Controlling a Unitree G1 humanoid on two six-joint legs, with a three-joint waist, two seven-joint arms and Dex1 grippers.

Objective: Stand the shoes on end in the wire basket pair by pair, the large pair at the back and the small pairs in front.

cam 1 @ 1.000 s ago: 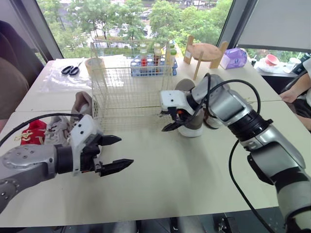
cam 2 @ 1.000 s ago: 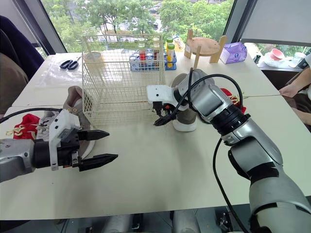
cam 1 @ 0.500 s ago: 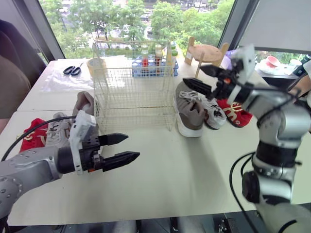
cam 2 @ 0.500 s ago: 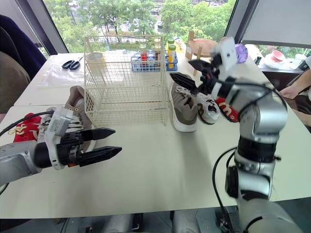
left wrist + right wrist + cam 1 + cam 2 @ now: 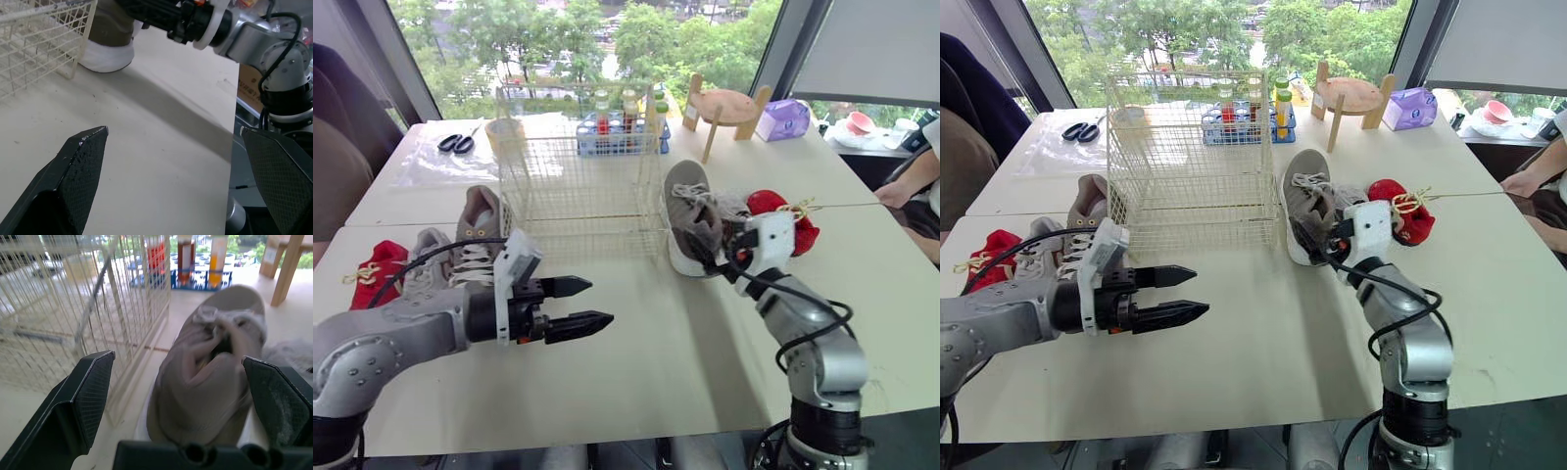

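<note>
- A white wire basket [image 5: 582,186] stands upright at the middle of a pale bench [image 5: 656,377], its open side up.
- Six shoes lie on the bench, all outside the basket: two large taupe, two small grey, two small red.
- The right taupe shoe [image 5: 690,220] rests on its sole just beside the basket's right wall. Its long axis runs from the near side to the far side, parallel to that wall. The laces sit toward the far end, so the toe seems to point away from the robot.
- Farther right lie the right grey shoe [image 5: 736,208], partly hidden, and the right red shoe [image 5: 785,217], which has a gold cord on top.
- The left taupe shoe [image 5: 480,225] lies flat on its sole just left of the basket. Its long axis also runs near to far, with the opening at the far end and the toe toward the robot.
- Left of it are the left grey shoe [image 5: 426,257] and then the left red shoe [image 5: 377,269].
- The right end effector [image 5: 176,360] sits low at the near end of the right taupe shoe. Its two black fingers are spread wide, one on each side of the shoe, and they grip nothing.
- The left end effector [image 5: 599,304] hovers over bare bench in front of the basket. Its fingers are parted and empty, and they point toward the robot's right.
- Behind the basket are one pair of scissors [image 5: 457,142], one blue rack of bottles [image 5: 622,132] and one wooden stand [image 5: 729,106].
</note>
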